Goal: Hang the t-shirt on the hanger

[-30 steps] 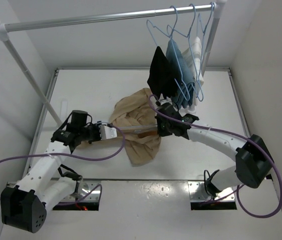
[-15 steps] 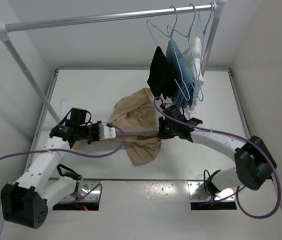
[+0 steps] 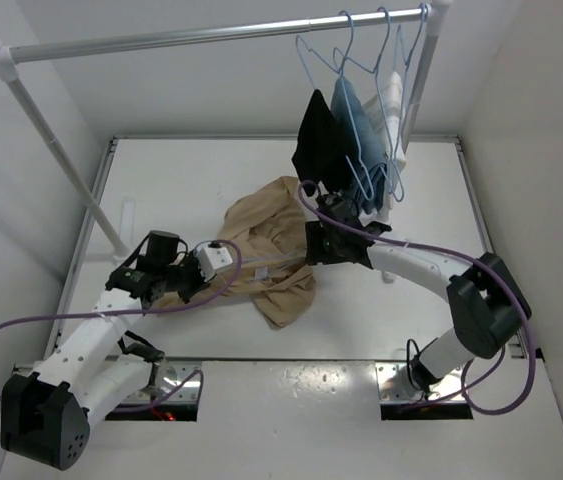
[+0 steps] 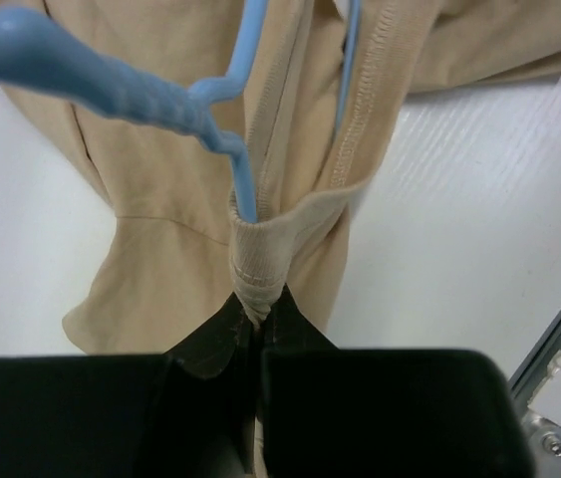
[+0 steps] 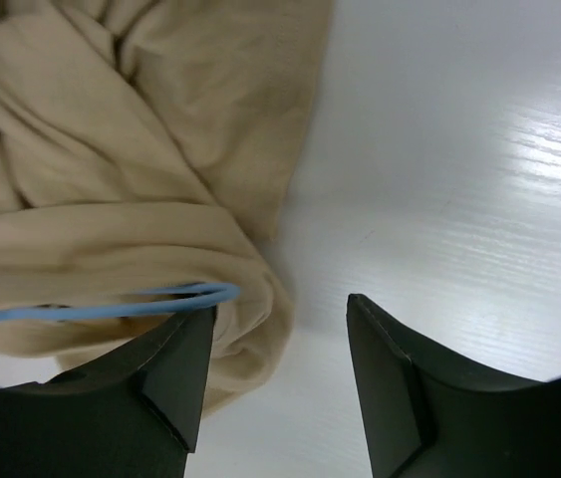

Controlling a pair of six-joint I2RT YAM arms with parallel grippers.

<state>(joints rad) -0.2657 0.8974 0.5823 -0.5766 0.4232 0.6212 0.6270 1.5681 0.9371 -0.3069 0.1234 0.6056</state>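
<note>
The tan t-shirt point(image 3: 273, 262) lies crumpled on the white table between my two arms. In the left wrist view the light-blue wire hanger point(image 4: 244, 70) runs down into the shirt's stitched opening, its twisted neck leading off to the upper left. My left gripper point(image 4: 258, 311) is shut on a bunched stitched edge of the t-shirt point(image 4: 260, 267). My right gripper point(image 5: 280, 334) stands open just above the table at the shirt's right edge. A rounded end of the hanger point(image 5: 165, 297) pokes out of a fold of the t-shirt point(image 5: 111, 189) beside its left finger point(image 5: 170, 373).
A clothes rail point(image 3: 211, 37) crosses the back on white posts point(image 3: 61, 160). At its right end hang a black garment point(image 3: 318, 140), a blue garment point(image 3: 353, 120) and a white one point(image 3: 393, 100) on blue wire hangers, close behind my right arm. The table's metal edge point(image 4: 559, 334) lies near.
My right gripper has opened, letting go of the shirt fold and hanger end, and shifted slightly back. My left gripper stays shut on the shirt; its arm has shifted a little.
</note>
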